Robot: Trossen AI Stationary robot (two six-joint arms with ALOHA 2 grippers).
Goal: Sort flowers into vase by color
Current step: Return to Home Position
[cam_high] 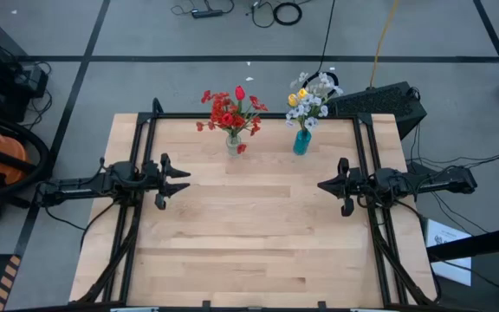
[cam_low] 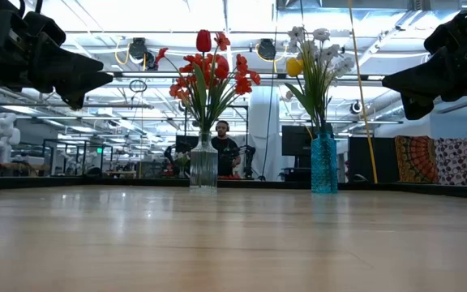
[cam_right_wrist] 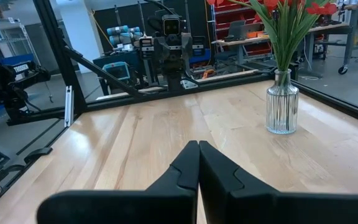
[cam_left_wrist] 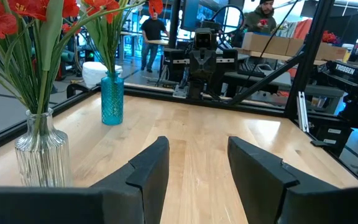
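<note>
Sorted by colour at 12 o'clock: red flowers (cam_high: pixel 230 108) in the clear vase (cam_high: pixel 234 144), white and yellow flowers (cam_high: pixel 310 97) in the blue vase (cam_high: pixel 301 141). With nothing apparently left to sort, the left gripper (cam_high: pixel 183 180) (spread, 9 o'clock) and the right gripper (cam_high: pixel 323 185), pressed together at 3, hang clear.

The worktop (cam_high: pixel 258 234) is pale wood in joined strips, smooth, with a soft sheen that mirrors the ceiling lights. The clear vase (cam_right_wrist: pixel 283 111) is glossy ribbed glass. The blue vase (cam_left_wrist: pixel 112 99) is translucent, textured glass. The red flowers (cam_low: pixel 209 69) have matt, cloth-like petals. The left end effector (cam_left_wrist: pixel 197 152) and right end effector (cam_right_wrist: pixel 198 149) look like matt black plastic.
</note>
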